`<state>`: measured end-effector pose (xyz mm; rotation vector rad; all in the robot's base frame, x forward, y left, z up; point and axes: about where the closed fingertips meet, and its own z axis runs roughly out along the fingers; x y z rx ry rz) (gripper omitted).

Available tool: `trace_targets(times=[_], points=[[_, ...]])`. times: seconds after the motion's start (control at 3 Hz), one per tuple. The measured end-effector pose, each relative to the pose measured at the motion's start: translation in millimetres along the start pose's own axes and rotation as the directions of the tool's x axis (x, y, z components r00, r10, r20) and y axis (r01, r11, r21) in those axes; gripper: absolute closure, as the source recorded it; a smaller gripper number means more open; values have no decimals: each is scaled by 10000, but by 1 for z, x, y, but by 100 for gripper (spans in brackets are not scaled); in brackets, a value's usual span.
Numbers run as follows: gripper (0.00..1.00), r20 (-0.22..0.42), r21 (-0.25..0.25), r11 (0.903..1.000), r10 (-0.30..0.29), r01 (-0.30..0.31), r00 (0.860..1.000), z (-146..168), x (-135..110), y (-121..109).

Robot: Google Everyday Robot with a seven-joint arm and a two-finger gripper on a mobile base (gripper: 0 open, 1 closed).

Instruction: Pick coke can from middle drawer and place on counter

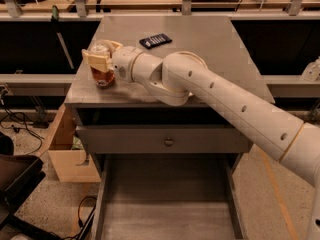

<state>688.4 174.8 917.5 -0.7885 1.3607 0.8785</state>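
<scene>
Releasing the can (103,77) from the side, your gripper (101,59) sits over the front-left corner of the counter (210,49), with its fingers (94,60) opening around the can's upper half.

- Can upright. Silver lid just shows above the fingers, red-brown body below them.
- Base is at or just above the counter top; I cannot tell whether it touches.
- Arm reaches in from the right, crossing the counter's front edge, wrist roughly level. Likely reason: a side grip keeps the lid up and lets the base meet the surface flat.
- Can is near the left edge, a little back from the front edge. Margin looks adequate, not generous.
- Drawer (165,209) below is open, visible floor bare, so the pick half looks done.
- Dark flat object (155,40) lies well apart, toward the back edge.

What remains for you: confirm the base is seated, then finish the release. Opening on a tilted or unsupported can this near the left edge could send it over.
</scene>
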Motion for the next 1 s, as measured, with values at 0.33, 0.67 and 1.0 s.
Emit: trace_targets(times=[0.33, 0.67, 1.0], points=[[39, 0, -1, 10000, 0, 0, 10000, 0, -1, 0], [16, 0, -2, 10000, 0, 0, 10000, 0, -2, 0], [0, 7, -40, 10000, -1, 1, 10000, 2, -2, 2]])
